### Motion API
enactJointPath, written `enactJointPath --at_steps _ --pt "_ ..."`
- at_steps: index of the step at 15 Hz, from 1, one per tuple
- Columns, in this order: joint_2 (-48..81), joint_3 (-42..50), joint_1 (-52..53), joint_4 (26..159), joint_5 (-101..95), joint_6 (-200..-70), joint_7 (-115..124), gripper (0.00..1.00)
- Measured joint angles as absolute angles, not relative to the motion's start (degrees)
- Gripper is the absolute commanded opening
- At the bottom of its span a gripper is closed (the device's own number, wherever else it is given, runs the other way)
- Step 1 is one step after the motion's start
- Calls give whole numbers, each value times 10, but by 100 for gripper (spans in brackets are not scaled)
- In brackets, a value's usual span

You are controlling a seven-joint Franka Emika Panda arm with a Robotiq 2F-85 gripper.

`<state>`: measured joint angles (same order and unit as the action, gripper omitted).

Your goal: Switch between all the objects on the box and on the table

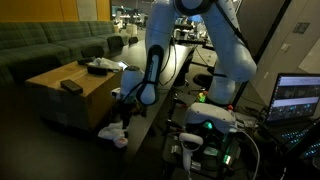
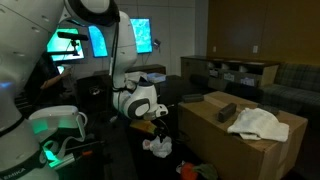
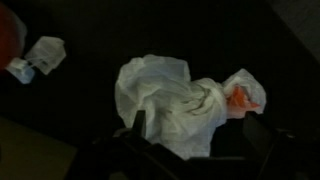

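Observation:
A crumpled white cloth [image 3: 170, 100] with an orange patch [image 3: 240, 100] lies on the dark surface below me; it shows in both exterior views [image 1: 115, 133] [image 2: 157, 147]. My gripper [image 3: 200, 138] hovers just above it, open, with one finger at the cloth's left part and one right of it; it shows in both exterior views [image 1: 128, 112] [image 2: 158, 128]. A cardboard box [image 1: 60, 105] [image 2: 235, 145] carries a small black object [image 1: 71, 87] [image 2: 225, 111] and another white cloth [image 1: 100, 66] [image 2: 257, 123].
A small white item [image 3: 40, 55] and something red [image 3: 8, 35] lie off to the upper left in the wrist view. A sofa [image 1: 50, 45] stands behind the box. Monitors [image 2: 140, 35] and a laptop [image 1: 298, 98] stand near the robot base.

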<state>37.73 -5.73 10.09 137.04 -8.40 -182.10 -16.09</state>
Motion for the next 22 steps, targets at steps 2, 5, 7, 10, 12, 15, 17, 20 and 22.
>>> enactJointPath --at_steps 2,5,7,10,12,15,17,20,22 --pt "379 -64 117 1370 -84 -1821 -137 100" --pt "391 -59 139 1367 -72 -1830 -88 100" --pt "403 -50 149 1361 -55 -1844 -56 100" --pt "430 -22 176 1344 -28 -1866 -23 100" --pt "451 7 205 1329 -10 -1881 -6 100" --pt "483 42 250 1305 18 -1893 14 100" --pt "500 57 273 1290 33 -1895 23 100" --pt "518 74 297 1273 44 -1895 33 100" --pt "526 80 304 1266 45 -1895 35 100"
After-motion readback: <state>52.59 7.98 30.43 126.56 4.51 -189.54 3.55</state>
